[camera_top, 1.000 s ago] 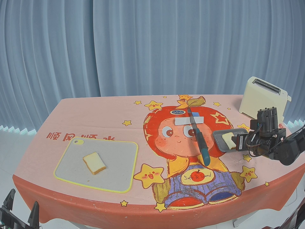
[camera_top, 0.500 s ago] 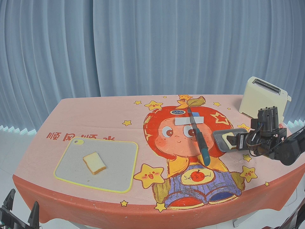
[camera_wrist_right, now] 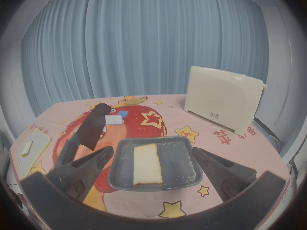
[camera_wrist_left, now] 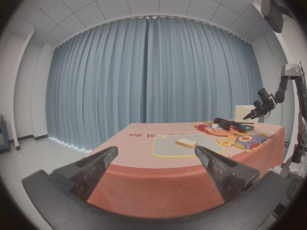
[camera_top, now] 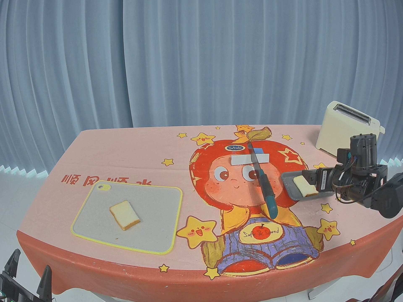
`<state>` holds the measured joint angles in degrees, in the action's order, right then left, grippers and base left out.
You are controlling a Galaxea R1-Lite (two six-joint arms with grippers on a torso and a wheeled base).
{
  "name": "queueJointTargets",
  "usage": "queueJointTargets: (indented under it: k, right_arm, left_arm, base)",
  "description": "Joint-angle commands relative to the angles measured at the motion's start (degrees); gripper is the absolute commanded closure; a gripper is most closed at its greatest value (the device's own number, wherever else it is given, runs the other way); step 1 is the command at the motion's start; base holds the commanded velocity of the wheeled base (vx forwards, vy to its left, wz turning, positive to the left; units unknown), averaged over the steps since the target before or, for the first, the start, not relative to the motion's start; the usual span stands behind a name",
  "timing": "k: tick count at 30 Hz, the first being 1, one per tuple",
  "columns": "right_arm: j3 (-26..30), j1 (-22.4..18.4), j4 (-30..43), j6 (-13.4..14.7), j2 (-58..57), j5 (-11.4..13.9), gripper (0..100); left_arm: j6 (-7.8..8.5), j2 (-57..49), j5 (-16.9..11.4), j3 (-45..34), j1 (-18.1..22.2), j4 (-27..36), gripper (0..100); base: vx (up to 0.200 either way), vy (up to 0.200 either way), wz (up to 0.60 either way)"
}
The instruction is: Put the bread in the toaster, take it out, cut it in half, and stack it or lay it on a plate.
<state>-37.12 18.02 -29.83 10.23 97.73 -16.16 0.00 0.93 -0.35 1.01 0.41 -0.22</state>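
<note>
A grey tray [camera_top: 289, 184] serves as the plate at the right of the table, and one bread half [camera_top: 304, 186] lies flat in it. My right gripper [camera_top: 309, 176] hangs open just above the tray's near-right side, holding nothing. In the right wrist view the tray [camera_wrist_right: 180, 163] and its bread half [camera_wrist_right: 146, 164] lie between my open fingers [camera_wrist_right: 96, 163]. The other bread half [camera_top: 124, 214] rests on the cutting board [camera_top: 155, 225] at the front left. A cream toaster [camera_top: 346, 128] stands at the back right. My left gripper [camera_wrist_left: 155, 150] is open below the table's front-left edge.
A teal-handled knife [camera_top: 263, 183] lies in the middle of the table, between board and tray, its blade across a small white block [camera_top: 241, 159]. The table's front edge curves close to the cutting board. A blue curtain closes off the back.
My right gripper has lifted and drawn back to the right from the tray, uncovering the bread half lying in it. The left arm, knife and board have not moved.
</note>
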Motion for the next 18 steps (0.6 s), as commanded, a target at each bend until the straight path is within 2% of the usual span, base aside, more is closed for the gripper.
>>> queueJointTargets:
  k: [1,8,14,18]
  right_arm:
    - [0.4,2.1,-0.1,0.0,-4.8,0.0,0]
    - [2.3,6.7,-0.1,-0.3,-9.6,0.0,0]
    - [2.6,7.7,0.0,-0.4,-10.6,0.0,0]
    - [2.7,8.5,0.0,-0.4,-10.7,0.0,0]
  left_arm:
    - [0.00,-0.9,0.0,-1.0,0.0,0.0,0]
    - [0.00,-0.9,0.0,-1.0,0.0,0.0,0]
    - [0.09,-0.9,0.0,-1.0,0.0,0.0,0]
    - [0.00,-0.9,0.0,-1.0,0.0,0.0,0]
  base:
    - [0.000,0.000,0.00]
    - [0.000,0.000,0.00]
    - [-0.200,0.000,0.00]
    - [0.000,0.000,0.00]
